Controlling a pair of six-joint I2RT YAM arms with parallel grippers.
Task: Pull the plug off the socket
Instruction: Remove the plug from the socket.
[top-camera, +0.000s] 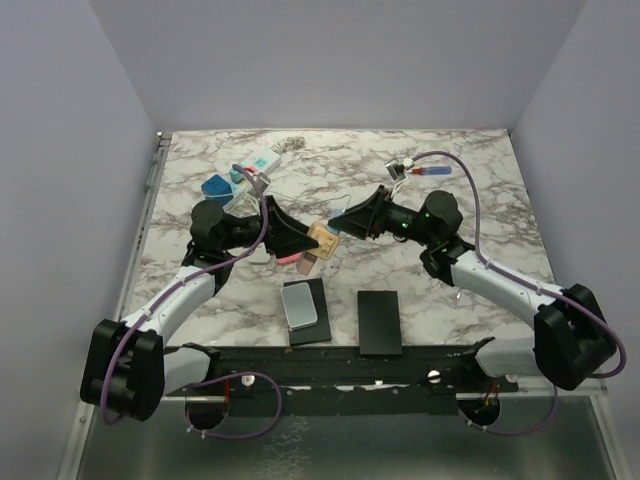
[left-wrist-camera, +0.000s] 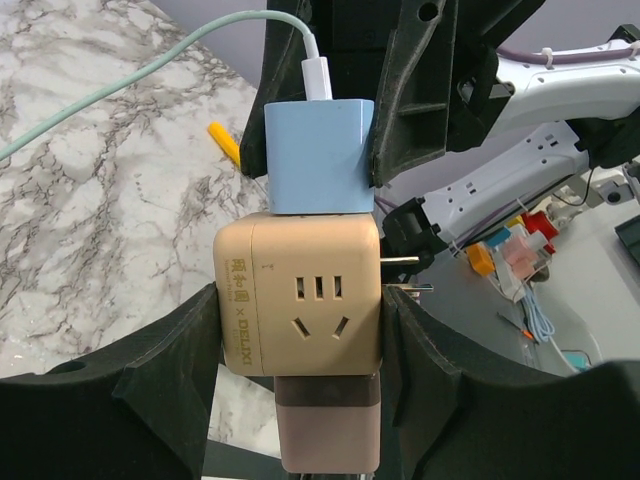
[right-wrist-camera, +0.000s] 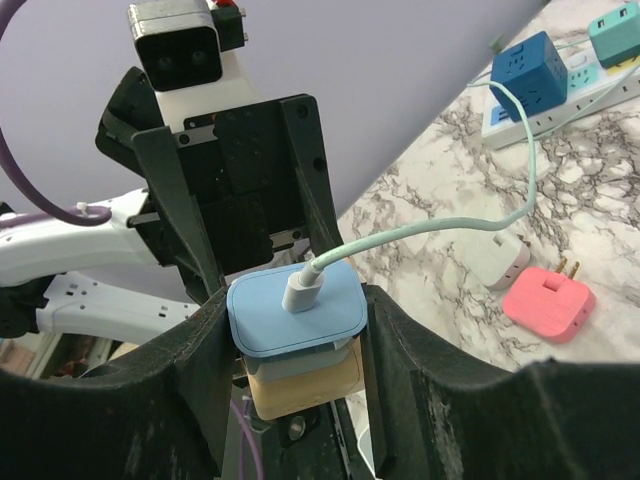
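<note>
A beige cube socket (left-wrist-camera: 300, 300) is held in the air over the table's middle, with my left gripper (left-wrist-camera: 300, 330) shut on its two sides. A brown-pink block (left-wrist-camera: 328, 425) sticks out of the cube's near face. A pale blue plug (right-wrist-camera: 295, 315) with a white connector and a pale green cable (right-wrist-camera: 470, 225) sits in the cube's far face. My right gripper (right-wrist-camera: 295, 340) is shut on that blue plug, its fingers (left-wrist-camera: 410, 90) on either side. In the top view both grippers meet at the cube (top-camera: 322, 240).
A long white power strip (top-camera: 255, 163) with blue and teal cubes lies at the back left. A pink plug (right-wrist-camera: 548, 298) and a white plug (right-wrist-camera: 497, 262) lie on the marble. Two dark pads (top-camera: 378, 322) sit near the front edge. Small parts (top-camera: 415, 170) lie at the back right.
</note>
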